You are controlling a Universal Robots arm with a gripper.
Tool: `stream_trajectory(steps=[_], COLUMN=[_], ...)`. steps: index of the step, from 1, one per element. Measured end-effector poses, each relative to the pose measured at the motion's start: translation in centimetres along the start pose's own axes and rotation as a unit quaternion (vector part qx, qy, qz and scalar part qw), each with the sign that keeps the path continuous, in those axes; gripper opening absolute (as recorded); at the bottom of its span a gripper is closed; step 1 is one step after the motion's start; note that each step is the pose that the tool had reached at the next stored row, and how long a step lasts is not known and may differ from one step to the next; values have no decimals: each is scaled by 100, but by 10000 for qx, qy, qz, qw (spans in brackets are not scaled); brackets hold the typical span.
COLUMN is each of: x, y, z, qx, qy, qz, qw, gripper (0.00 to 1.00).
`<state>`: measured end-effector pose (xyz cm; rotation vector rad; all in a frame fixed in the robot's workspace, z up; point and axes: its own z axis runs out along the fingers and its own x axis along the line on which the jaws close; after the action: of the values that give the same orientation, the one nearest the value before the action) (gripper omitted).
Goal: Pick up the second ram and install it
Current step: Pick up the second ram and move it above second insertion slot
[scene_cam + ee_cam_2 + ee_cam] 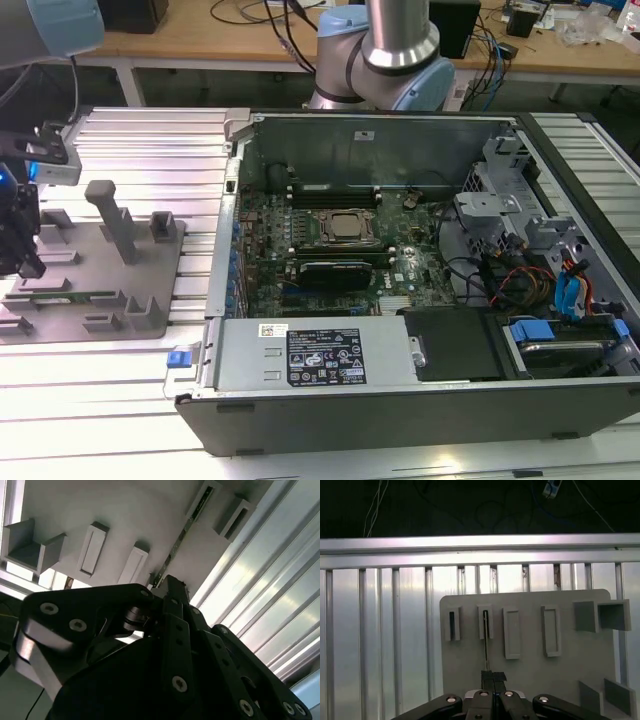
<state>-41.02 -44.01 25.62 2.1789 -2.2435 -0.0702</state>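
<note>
The second ram [485,645] is a thin green stick seen edge-on, standing in a slot of the grey holder tray [530,680]. My gripper [493,676] is down on its near end, with the black fingers [499,677] shut against both faces of the stick. In the second wrist view the ram [181,535] runs as a narrow strip from the gripper [167,587] across the tray [100,510]. In the exterior view the gripper [32,265] hangs over the tray [170,270] at the exterior view's left, above the ram's green edge [75,296].
An open computer case [400,400] lies to the exterior view's right of the tray, with the motherboard [400,270], its CPU socket [345,228] and long black slots [335,196] inside. Upright grey posts [112,215] rise from the tray. Ribbed aluminium table [375,640] surrounds it.
</note>
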Motion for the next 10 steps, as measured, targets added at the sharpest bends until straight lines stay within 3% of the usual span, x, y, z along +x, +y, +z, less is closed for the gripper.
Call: stream_trajectory(steps=[10], x=[8], y=[-10], z=[247], qx=[0], qy=[0], qz=[0], qw=[10000], gripper=[8])
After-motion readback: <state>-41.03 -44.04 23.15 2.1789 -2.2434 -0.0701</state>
